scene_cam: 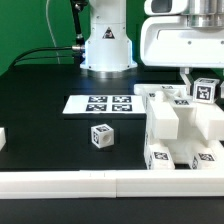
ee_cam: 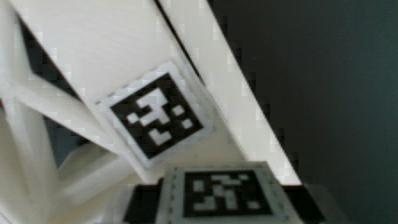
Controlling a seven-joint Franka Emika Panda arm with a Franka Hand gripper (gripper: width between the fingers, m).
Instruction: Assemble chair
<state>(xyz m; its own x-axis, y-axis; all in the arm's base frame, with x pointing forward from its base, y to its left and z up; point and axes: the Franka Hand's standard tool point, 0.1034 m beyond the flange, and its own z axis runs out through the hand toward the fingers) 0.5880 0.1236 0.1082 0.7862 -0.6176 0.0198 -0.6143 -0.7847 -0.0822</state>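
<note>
Exterior view: my gripper (scene_cam: 197,80) hangs over the chair parts (scene_cam: 183,128), its fingers down around a small tagged cube (scene_cam: 205,90) on top of the stack; whether they pinch it or only flank it, I cannot tell. Wrist view fills with tagged white bars just below me. Farther off lie the marker board (scene_cam: 100,104) and a loose tagged block (scene_cam: 101,136).

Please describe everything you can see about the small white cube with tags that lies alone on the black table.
The small white plastic cube bears black-and-white square marker tags on two visible faces and a round hole in the third. It rests on the black table, slightly turned, apart from everything. It lies in front of the flat white marker board and to the exterior view's left of the stacked chunky white chair parts. Only the table touches it.
</note>
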